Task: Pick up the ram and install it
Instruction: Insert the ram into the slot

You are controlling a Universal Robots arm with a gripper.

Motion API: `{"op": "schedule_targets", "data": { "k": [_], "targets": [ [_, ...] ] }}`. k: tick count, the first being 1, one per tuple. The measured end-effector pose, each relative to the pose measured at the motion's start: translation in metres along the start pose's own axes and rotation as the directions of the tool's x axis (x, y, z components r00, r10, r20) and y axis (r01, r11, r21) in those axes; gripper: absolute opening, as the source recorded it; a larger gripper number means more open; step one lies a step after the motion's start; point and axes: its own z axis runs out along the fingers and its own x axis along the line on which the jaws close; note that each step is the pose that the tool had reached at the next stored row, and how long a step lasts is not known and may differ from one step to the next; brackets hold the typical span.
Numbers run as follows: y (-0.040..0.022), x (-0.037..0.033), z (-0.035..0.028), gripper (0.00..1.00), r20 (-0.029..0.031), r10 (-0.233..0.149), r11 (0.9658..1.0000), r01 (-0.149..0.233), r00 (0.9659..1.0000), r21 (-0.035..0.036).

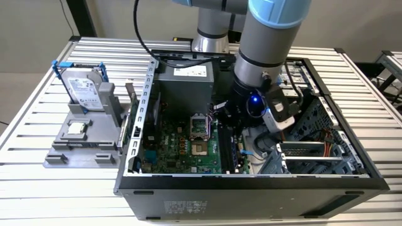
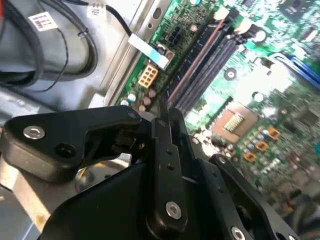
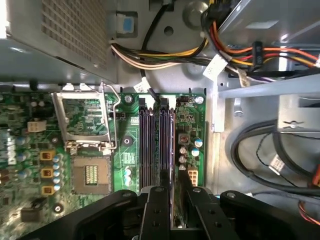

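Inside case (image 1: 351,176), gripper (image 3: 172,192) pinches upright ram (image 3: 174,210) over slots (image 3: 155,145).

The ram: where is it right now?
In the first wrist view the ram stands on edge between the gripper's fingers, over the memory slots beside the open processor socket.

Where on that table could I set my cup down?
Bare slats lie on the table in front of the grey holder, and at the exterior view's right of the computer case. Inside the case it is crowded.
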Motion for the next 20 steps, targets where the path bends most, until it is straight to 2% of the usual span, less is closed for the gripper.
{"op": "schedule_targets", "data": {
  "k": [2,3,6,7,20],
  "targets": [
    [0.0,-0.0001,-0.0086,1.0,0.0001,0.0,1.0,0.0,1.0,0.0],
    [-0.0001,-0.0002,-0.011,1.0,0.0,0.0,1.0,0.0,1.0,0.0008],
    [0.0,-0.0002,-0.011,1.0,0.0001,0.0,1.0,0.0,1.0,0.0004],
    [0.0,-0.0002,-0.0111,0.0,0.0001,0.0,1.0,0.0,1.0,0.0006],
    [0.0,-0.0002,-0.012,0.0,0.0001,0.0,1.0,0.0,1.0,0.0008]
  ]
}}
